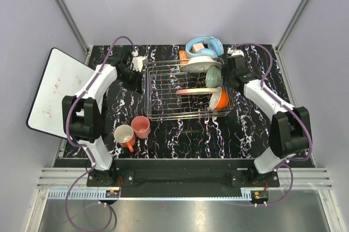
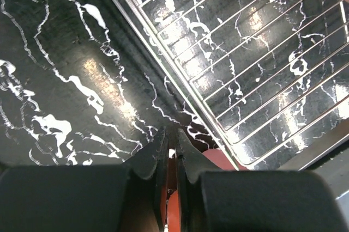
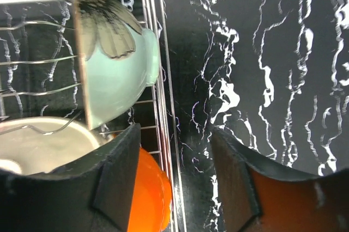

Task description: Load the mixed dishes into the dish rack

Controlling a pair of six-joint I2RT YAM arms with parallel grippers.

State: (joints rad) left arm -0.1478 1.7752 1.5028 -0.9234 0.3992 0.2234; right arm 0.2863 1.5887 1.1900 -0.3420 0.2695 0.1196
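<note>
The rack [image 1: 163,107] holds four dishes along its right side: white plate [image 1: 199,65] at the back, then green bowl [image 1: 212,77], pink plate [image 1: 197,91], and orange bowl [image 1: 220,100] at the front. The cup [image 1: 141,127] and mug [image 1: 125,136] stand side by side just outside the rack's front left corner. The left gripper [image 2: 172,136], by the rack's left rim, is nearly closed on nothing; the right gripper [image 3: 175,172] gapes wide over the right rim, empty
</note>
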